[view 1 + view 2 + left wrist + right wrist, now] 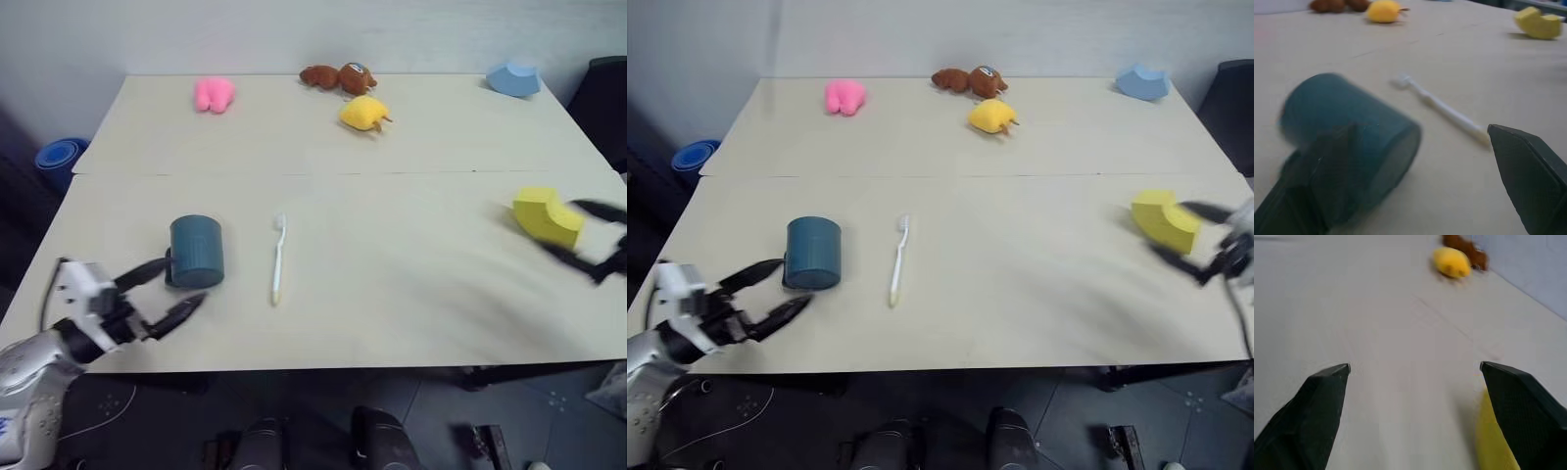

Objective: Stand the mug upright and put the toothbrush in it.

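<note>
Teal and matt, the mug (197, 251) sits in the lower left of the left eye view, on the worktop (392, 294). From above it reads as a short cylinder seen from the side; in the left wrist view it appears to lie tipped over with its base turned toward the camera, though blur there leaves this uncertain. Just right of it, apart and not touching, the toothbrush (278, 258) lies flat, bristle head toward the far edge and pale handle end toward the near edge.

The left hand (165, 291) hovers at the mug's near-left side, black fingers spread wide and empty, one fingertip close beside the mug wall. That placement suits a sideways grasp to tip the mug onto its base, which I judge to be the step in hand; neither part of the task is done yet.

At the right edge of the frame the right hand (596, 241) hangs with fingers parted and nothing between them, just beside the yellow foam block (547, 216), which rests on the worktop free of any grip.

Room is generous: bare surface runs between toothbrush and block, and the pink toy (213, 94), brown plush (337, 77), yellow toy (363, 114) and blue block (513, 79) stay far back. The mug is fairly near the front edge, so righting it calls for care
</note>
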Tool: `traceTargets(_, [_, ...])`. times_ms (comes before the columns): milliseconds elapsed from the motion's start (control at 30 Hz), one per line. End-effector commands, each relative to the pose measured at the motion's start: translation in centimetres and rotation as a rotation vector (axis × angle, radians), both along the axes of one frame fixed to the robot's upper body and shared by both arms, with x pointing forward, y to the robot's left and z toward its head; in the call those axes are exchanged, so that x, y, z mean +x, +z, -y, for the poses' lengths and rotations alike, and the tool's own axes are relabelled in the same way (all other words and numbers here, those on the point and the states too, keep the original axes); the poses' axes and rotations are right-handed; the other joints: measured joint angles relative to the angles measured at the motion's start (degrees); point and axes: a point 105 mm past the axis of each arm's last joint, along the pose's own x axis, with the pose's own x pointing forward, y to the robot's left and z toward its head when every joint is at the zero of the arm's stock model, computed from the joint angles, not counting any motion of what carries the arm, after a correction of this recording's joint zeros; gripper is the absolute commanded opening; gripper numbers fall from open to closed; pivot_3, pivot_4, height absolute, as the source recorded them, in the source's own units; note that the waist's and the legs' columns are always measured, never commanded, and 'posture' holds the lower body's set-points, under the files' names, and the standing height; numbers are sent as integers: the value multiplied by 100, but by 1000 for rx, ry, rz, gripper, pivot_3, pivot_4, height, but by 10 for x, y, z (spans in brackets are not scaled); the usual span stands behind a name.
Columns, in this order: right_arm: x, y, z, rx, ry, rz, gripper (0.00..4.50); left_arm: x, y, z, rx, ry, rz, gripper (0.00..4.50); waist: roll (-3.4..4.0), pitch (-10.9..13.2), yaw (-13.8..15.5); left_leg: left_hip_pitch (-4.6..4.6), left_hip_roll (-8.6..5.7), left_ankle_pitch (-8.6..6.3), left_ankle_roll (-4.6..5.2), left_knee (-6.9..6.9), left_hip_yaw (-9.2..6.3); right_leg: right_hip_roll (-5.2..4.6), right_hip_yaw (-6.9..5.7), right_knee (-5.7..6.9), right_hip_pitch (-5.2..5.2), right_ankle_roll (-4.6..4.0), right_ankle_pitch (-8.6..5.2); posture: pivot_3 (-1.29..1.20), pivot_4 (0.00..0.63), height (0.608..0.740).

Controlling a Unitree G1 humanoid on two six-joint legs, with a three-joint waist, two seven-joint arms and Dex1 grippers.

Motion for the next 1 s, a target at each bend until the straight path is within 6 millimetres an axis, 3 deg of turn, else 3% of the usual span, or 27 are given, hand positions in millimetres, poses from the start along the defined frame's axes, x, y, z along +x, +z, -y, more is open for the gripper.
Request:
traceTargets(33, [-22,1,-48,-93,228,105,4443,-11,-6,-41,-15,193,-50,4500,18,10,18,0,-5,-1,2,0,1,-5,1,1,-1,0,0,0,150,740])
traceTargets(167, [-43,-27,-86,-40,397,143,4443,-38,-31,-91,3,427,-220,4500,-7,3,26,0,-7,-3,4,0,-1,-5,-2,2,-4,0,0,0,150,740])
traceTargets(333, [-53,-22,-99,82,481,203,4443,-41,-32,-99,32,510,-329,4500,-24,11,94,0,-7,-5,3,6,-13,-7,-3,3,3,-1,0,0,150,740])
traceTargets(500, [-54,-20,-113,119,483,208,4443,0,-4,-57,-177,438,-378,4500,-27,9,178,4,21,-3,1,11,-68,-9,4,18,4,-3,0,0,150,740])
traceTargets(600, [-54,-22,-115,115,477,196,4443,24,4,-44,-237,449,-439,4500,-31,6,160,4,20,-4,-5,16,-85,-9,0,39,3,-2,1,0,150,740])
traceTargets(833, [-54,-20,-118,131,447,205,4443,59,-13,-33,-119,520,-662,4500,-30,6,24,14,-7,-9,-16,12,-79,2,-3,61,-3,-1,1,0,150,740])
traceTargets(1000, [-57,-20,-115,143,426,206,4443,83,-21,-18,-81,495,-697,4500,-30,5,39,21,-8,-6,-21,13,-54,3,0,62,1,-1,1,0,150,740])
